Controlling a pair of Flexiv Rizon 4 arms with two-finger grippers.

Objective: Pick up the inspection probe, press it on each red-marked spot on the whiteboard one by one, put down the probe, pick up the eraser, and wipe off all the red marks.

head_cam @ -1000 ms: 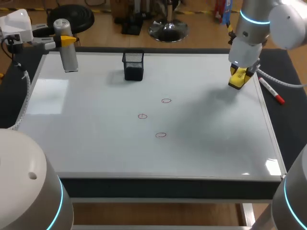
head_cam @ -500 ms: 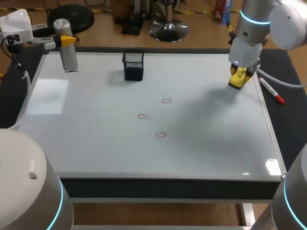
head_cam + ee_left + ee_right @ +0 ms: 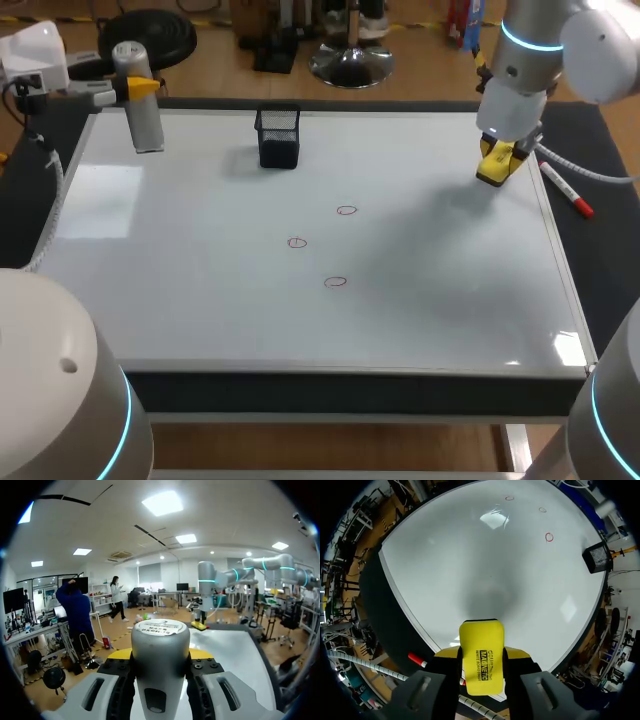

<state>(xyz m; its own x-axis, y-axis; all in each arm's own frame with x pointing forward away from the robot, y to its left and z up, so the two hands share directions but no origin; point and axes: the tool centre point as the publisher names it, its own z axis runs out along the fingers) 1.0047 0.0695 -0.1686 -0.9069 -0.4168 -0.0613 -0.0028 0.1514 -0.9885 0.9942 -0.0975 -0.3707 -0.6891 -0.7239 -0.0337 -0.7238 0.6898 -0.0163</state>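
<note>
Against 1 second ago little has shifted: the right arm stays parked, the left arm is starting to move. The left arm's fingers (image 3: 201, 654) stay clamped on the grey cylindrical inspection probe (image 3: 140, 110), upright, well to the left of the black mesh pen cup (image 3: 279, 137). The right arm's fingers (image 3: 512, 654) are closed on the yellow block eraser (image 3: 481, 655), far to the cup's right at the whiteboard (image 3: 200, 260) edge. The 3 red circle marks (image 3: 346, 210) lie unwiped in front of the cup. My guess is that the pressing has yet to begin. The cup stands near the probe's way to the marks, so the left arm should pass beside it. A red marker pen (image 3: 568, 191) lies on the table (image 3: 605, 260), beyond the eraser from the cup.
</note>
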